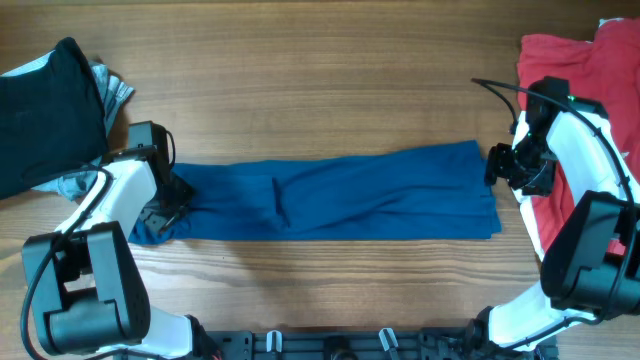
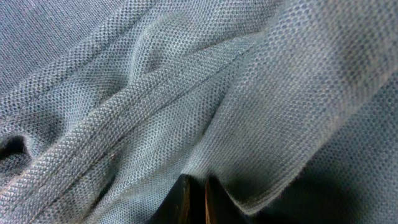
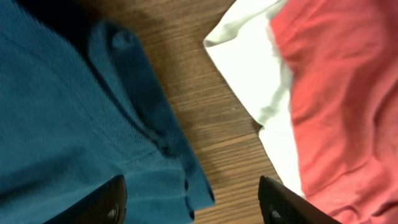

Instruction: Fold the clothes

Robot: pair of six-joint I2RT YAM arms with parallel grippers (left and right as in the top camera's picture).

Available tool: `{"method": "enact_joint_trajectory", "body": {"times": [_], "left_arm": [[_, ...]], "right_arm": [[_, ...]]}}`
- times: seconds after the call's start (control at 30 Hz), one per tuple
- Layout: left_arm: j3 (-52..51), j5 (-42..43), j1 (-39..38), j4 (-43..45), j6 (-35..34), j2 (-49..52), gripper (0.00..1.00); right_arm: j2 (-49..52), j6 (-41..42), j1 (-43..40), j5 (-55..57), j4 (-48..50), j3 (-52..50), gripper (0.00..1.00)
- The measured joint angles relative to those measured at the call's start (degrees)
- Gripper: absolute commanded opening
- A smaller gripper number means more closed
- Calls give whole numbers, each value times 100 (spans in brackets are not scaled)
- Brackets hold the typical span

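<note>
The dark blue shirt (image 1: pixel 340 195) lies folded into a long strip across the middle of the table. My left gripper (image 1: pixel 170 205) is at its left end, shut on a pinch of the blue cloth (image 2: pixel 155 112), which fills the left wrist view around the closed fingers (image 2: pixel 194 199). My right gripper (image 1: pixel 503 168) is open at the strip's right end. In the right wrist view its fingers (image 3: pixel 193 199) straddle the blue edge (image 3: pixel 93 124) and bare wood. The red shirt (image 1: pixel 590 70) with a white part (image 3: pixel 261 81) lies at the right.
Black (image 1: pixel 45 110) and grey (image 1: pixel 112 90) garments are piled at the far left. The red shirt pile takes the far right corner. Bare wooden table (image 1: pixel 320 80) lies behind and in front of the blue strip.
</note>
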Motion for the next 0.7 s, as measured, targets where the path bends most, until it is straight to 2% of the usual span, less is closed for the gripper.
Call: {"method": "enact_joint_trajectory", "body": {"times": [0.17, 0.27, 0.47, 0.7], "left_arm": [[-17, -37, 0, 81, 0, 0, 11], [-20, -35, 0, 87, 0, 0, 11], [-24, -31, 0, 98, 0, 0, 12], [-24, -17, 7, 83, 0, 0, 13]], "right_arm": [[-7, -933, -76, -1342, 444, -376, 79], [-24, -1145, -76, -1740, 892, -708, 81], [-186, -798, -74, -1668, 1923, -1419, 81], [-256, -546, -76, -1462, 1757, -1399, 82]]}}
